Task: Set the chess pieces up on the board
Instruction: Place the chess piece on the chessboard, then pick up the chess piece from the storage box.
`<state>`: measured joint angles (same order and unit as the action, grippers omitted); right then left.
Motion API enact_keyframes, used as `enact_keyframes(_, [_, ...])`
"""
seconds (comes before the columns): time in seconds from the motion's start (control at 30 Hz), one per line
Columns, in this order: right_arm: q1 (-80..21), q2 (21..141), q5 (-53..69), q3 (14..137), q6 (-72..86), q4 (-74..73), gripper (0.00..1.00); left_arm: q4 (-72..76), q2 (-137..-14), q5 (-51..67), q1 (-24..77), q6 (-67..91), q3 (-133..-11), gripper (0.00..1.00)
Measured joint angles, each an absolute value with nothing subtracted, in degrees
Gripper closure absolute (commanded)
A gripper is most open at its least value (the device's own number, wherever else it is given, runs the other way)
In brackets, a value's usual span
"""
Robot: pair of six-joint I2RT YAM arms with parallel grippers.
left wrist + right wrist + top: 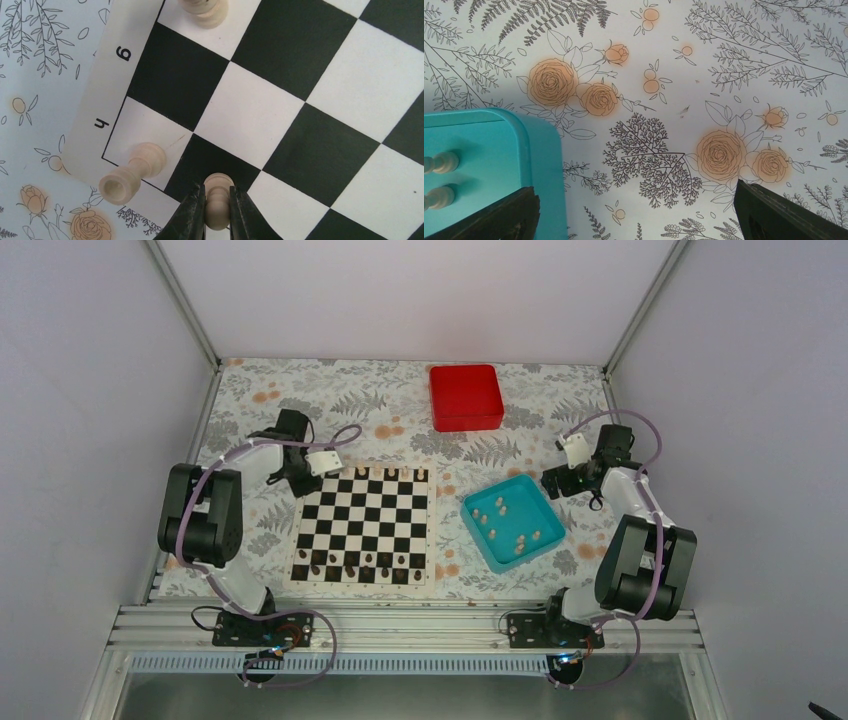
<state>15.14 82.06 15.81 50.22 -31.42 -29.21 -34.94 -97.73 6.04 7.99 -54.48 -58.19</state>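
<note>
Top external view shows the job well over half done. Roughly six pale pieces (375, 472) line the upper edge of the board (365, 520), and dark pieces (355, 565) fill its two lower rows. About seven more pale ones wait in the teal tray (478, 535) to the right of the board, though at this size the count is uncertain. The second pale row looks bare, but most of the placing is done. A red box (466, 397) sits open in the upper middle of the frame.

From the left wrist, the left gripper (218, 212) is clenched on a pale piece (218, 192) at the bottom of the frame. It is over or on the black square next to the corner square marked h. A corner piece (134, 172) occupies that white square, and another stands at the top edge.

From the right wrist, the right gripper (636, 200) is spread wide with nothing between its fingers. It is above the tablecloth (724, 75), just beside the tray corner (541, 165), where two pieces (439, 162) show at the left edge.

The pieces look like turned wood: matte cream, with round heads, collars and flared bases. The board is a flat printed sheet with a white lettered border. The tray is smooth plastic with rounded corners, and the cloth is printed with ferns and orange roses.
</note>
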Motion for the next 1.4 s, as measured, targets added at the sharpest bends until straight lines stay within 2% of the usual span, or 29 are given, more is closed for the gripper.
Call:
enact_keyframes(0.53, [15.14,82.56,15.81,50.06,-31.42,-29.21,0.0,-34.72,-98.43,6.72,7.51,-54.68,-59.05,0.86])
enact_keyframes(1.4, [15.14,82.56,15.86,49.74,-31.51,-29.23,0.0,-38.57,-97.56,6.7,7.51,-54.94,-62.43,0.7])
